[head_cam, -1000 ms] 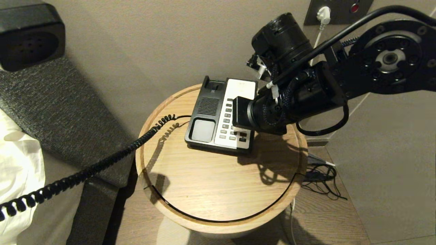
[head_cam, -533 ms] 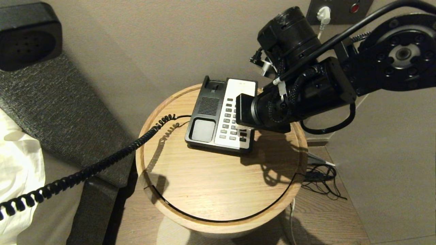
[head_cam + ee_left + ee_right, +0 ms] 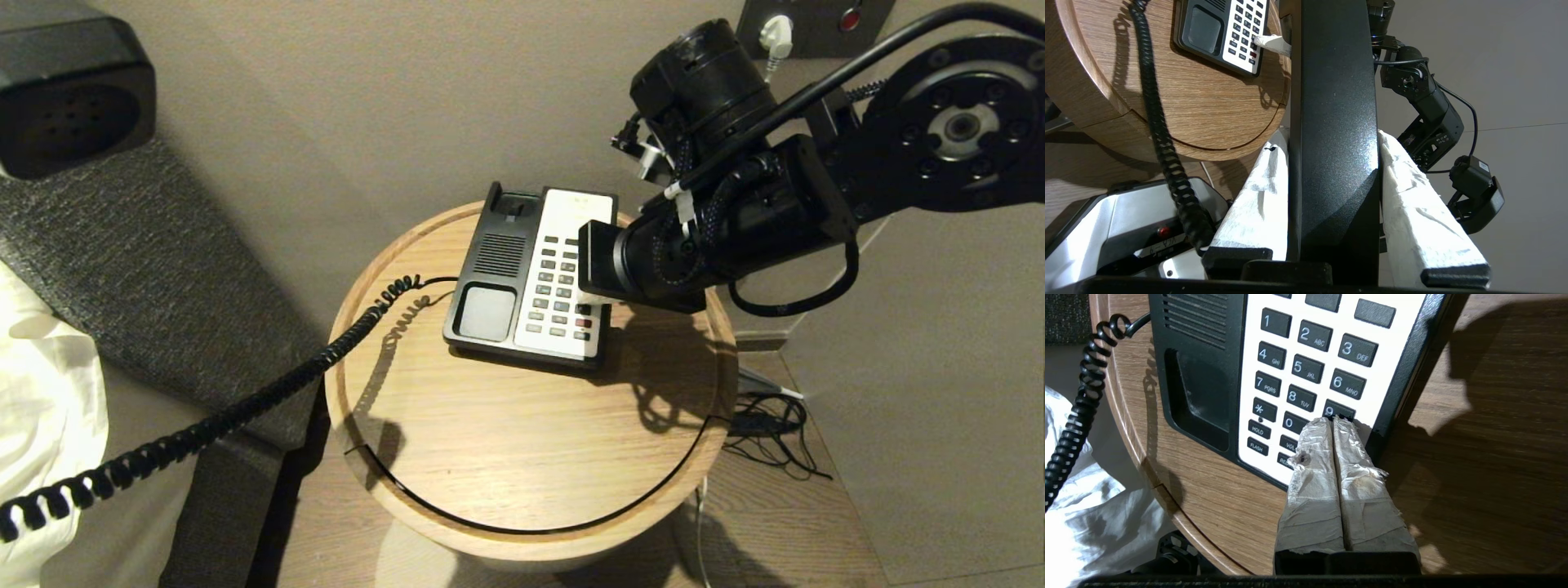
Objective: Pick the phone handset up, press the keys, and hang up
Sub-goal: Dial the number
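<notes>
Keys (image 3: pixel 1306 367), small dark grey buttons in a white faceplate on the round wooden tabletop (image 3: pixel 522 441), show more now: our right claw (image 3: pixel 1333 424), fingers pressed together and empty, has pulled back slightly toward the faceplate's edge, tips by the nine. Our left claw (image 3: pixel 1331 163) stays clamped on the long black plastic phone handset (image 3: pixel 1331 102), held off the base, so we judge pressing is underway and hanging up remains.

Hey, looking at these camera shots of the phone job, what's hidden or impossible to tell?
- Right wrist view: the right pincer is shut, its tips over the keys near the 9; contact cannot be told.
- Head view: the right arm hides the keypad's right edge.
- Head view: the phone handset is cut off by the frame corner.
- Left wrist view: the frame's top edge cuts off the phone base's upper part.
</notes>
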